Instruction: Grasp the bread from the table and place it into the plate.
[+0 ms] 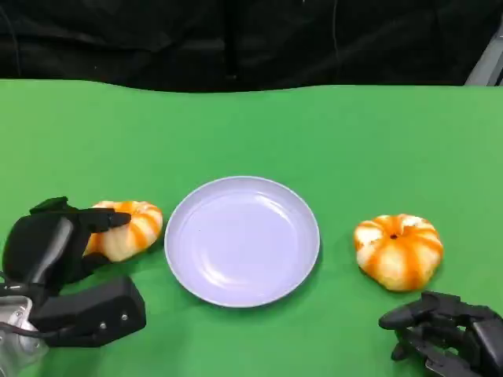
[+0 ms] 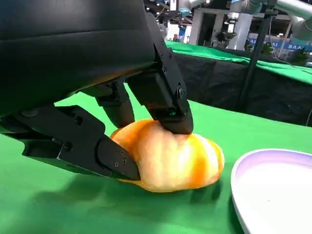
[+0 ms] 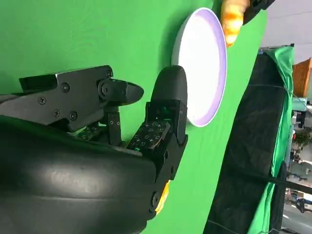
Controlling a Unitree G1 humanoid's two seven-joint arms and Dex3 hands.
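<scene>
Nearest to me, my right hand (image 1: pixel 448 334) rests low on the green table (image 1: pixel 251 126) with its fingers (image 3: pixel 165 105) apart and holding nothing. My left hand (image 1: pixel 51 243) grips one bread (image 1: pixel 126 228) just left of the plate (image 1: pixel 242 239). A second bread (image 1: pixel 398 251) lies right of the plate.

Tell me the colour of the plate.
Pale lavender plate, seen best in the head view.
</scene>
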